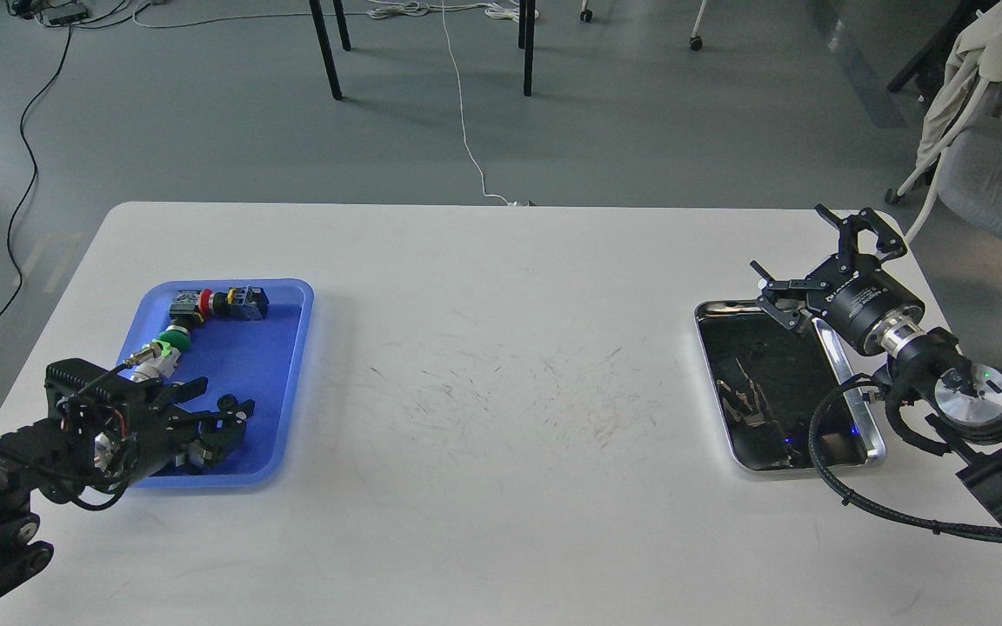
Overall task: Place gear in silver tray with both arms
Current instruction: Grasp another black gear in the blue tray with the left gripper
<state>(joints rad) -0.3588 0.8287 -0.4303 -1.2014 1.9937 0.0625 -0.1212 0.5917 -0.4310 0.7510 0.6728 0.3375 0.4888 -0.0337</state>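
1. The left hand (227,416), a black claw at the end of the arm entering from the lower left, sits low inside the near end of a blue plastic tray (292,382); its fingers stand spread, and whether anything lies between them cannot be told, as the dark fingers merge with dark parts beneath them.
2. The right hand (823,261) hovers above the far right corner of the silver tray (714,382), its two fingers splayed wide apart and gripping nothing.
3. The left arm (5,469) is cut off by the bottom and left edges of the view, and its body hides the tray's near left corner.
4. The right arm (971,400), with silver joint rings and a black cable hose (823,452) looping in front of it, covers the silver tray's right rim and runs out of view at the right edge.
5. In the blue tray, a green-collared part (175,341) and a red-and-black part (223,302) lie toward the far end; no gear can be clearly picked out among them.
6. The silver tray rests on the right side of the white surface (501,365), well apart from the blue tray; its dark mirror bottom shows only reflections.
7. The surface's centre bears fine dark scuff marks (536,391).
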